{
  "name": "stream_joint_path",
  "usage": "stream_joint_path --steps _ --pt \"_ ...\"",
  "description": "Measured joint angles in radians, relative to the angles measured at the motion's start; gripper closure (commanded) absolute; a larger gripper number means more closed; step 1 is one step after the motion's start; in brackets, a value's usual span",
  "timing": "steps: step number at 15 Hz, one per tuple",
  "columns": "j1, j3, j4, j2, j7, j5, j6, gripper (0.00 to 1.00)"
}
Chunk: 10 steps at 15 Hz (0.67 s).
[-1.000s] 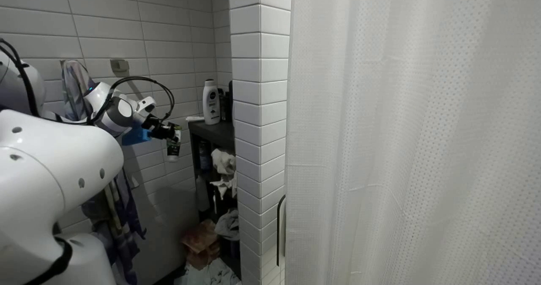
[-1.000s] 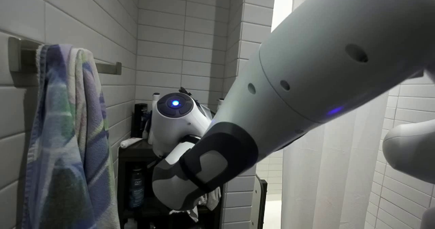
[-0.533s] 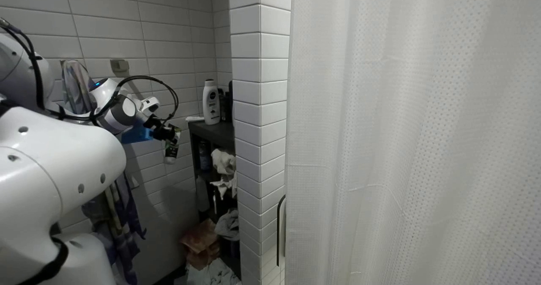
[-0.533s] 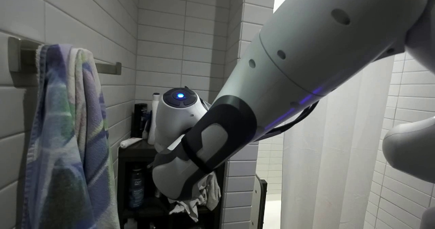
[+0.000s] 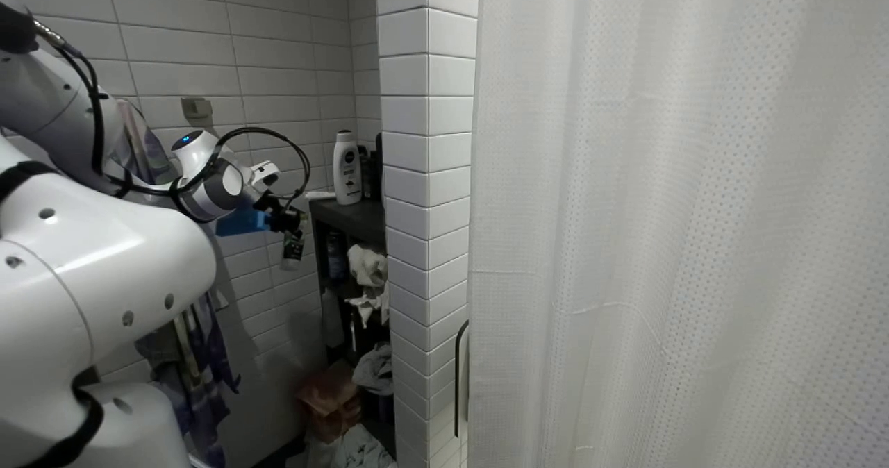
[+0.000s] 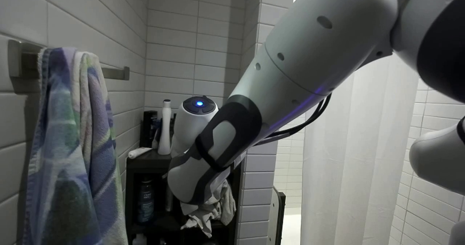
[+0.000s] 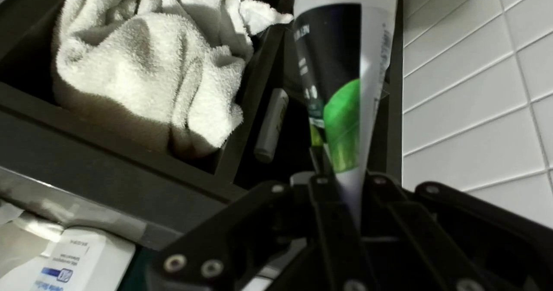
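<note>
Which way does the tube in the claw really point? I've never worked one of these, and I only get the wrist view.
Observer: In an exterior view, the tube points mostly downward, its free end below the claw.
Operator: Good to know! Is anything hanging up nearby?
Observer: Yes, a multicoloured towel is draped over a metal bar.
Operator: Anything big that I'm missing?
Observer: A large white curtain hangs there too, seen in both exterior views.
</note>
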Motion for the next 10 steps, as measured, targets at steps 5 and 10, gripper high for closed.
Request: stream_joint_path --steps 5,10 --pt "-0.076 0.080 0.028 0.032 -0.078 0.000 0.001 0.97" --pt "-0.156 0.156 0.053 0.045 -0.129 0.000 0.000 0.97"
